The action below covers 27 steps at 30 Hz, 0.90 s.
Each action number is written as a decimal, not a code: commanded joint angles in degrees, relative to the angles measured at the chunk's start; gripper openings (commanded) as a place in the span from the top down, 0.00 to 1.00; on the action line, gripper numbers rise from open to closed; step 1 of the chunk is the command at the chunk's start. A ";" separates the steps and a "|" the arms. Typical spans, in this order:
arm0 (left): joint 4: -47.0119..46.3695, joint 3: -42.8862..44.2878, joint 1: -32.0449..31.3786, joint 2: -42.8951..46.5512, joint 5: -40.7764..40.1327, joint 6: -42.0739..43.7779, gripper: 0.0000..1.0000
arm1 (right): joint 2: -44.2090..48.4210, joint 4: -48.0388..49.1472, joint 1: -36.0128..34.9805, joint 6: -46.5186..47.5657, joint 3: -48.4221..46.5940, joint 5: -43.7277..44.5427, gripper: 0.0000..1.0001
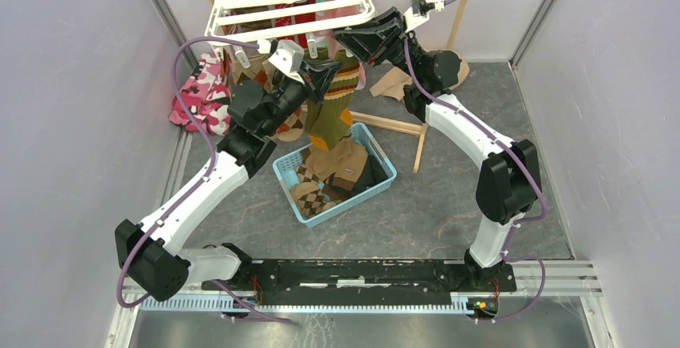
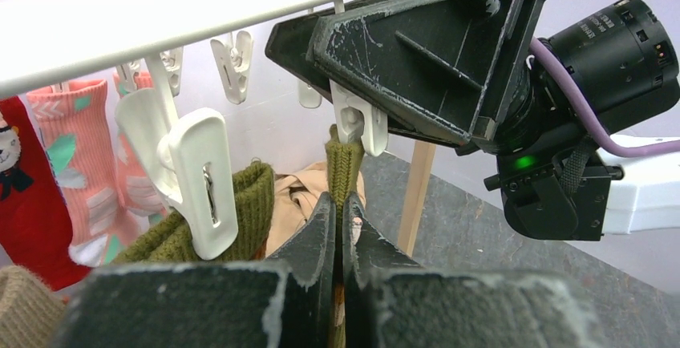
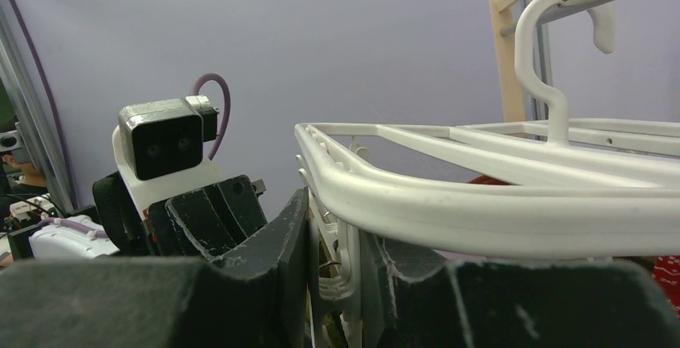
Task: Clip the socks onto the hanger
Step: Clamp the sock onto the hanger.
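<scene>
- Left gripper (image 2: 338,212): jaws closed tight on the cuff of an olive green sock (image 2: 343,167), which it holds upright just under the rack.
- Olive green sock: its ribbed top edge meets the lower end of a white clip (image 2: 358,122); whether the clip's jaws already pinch the fabric cannot be told.
- Right gripper (image 3: 333,232): fingers pressed on either side of that same white clip, at the near edge of the hanger (image 3: 497,208) (the left arm's wrist camera shows just beyond it).
- Hanger: a white frame with parallel crossbars, hung by its hook at the far side of the table, above the two grippers in the overhead view.
- Hung socks: a red sock (image 2: 24,196) and pink socks (image 2: 80,147) dangle from clips farther along the frame; a second olive sock (image 2: 236,208) sits just behind a nearer clip.
- Basket (image 1: 353,201): light blue, on the table between the arms, below the hanger; it holds argyle socks (image 1: 313,196) in brown and cream.
- Pink camouflage garment (image 1: 196,87): lies on the table left of the hanger.
</scene>
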<state>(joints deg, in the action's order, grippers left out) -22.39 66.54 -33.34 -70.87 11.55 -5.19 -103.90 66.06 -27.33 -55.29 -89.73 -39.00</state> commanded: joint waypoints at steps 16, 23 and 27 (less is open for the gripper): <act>-9.74 2.48 3.61 -1.96 3.89 -18.57 0.98 | 0.39 4.16 -0.20 -1.18 -0.09 -1.19 1.00; -12.53 3.30 4.16 -2.78 7.42 -22.04 0.98 | 0.28 3.94 -0.17 -0.95 -0.05 -0.78 0.96; -12.42 3.56 4.16 -3.13 9.65 -23.29 0.98 | 0.64 3.74 -0.08 -0.80 0.25 0.10 0.94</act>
<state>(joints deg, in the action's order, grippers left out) -30.79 67.40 -29.32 -73.69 17.54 -24.64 -103.90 66.87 -27.33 -55.68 -89.73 -39.00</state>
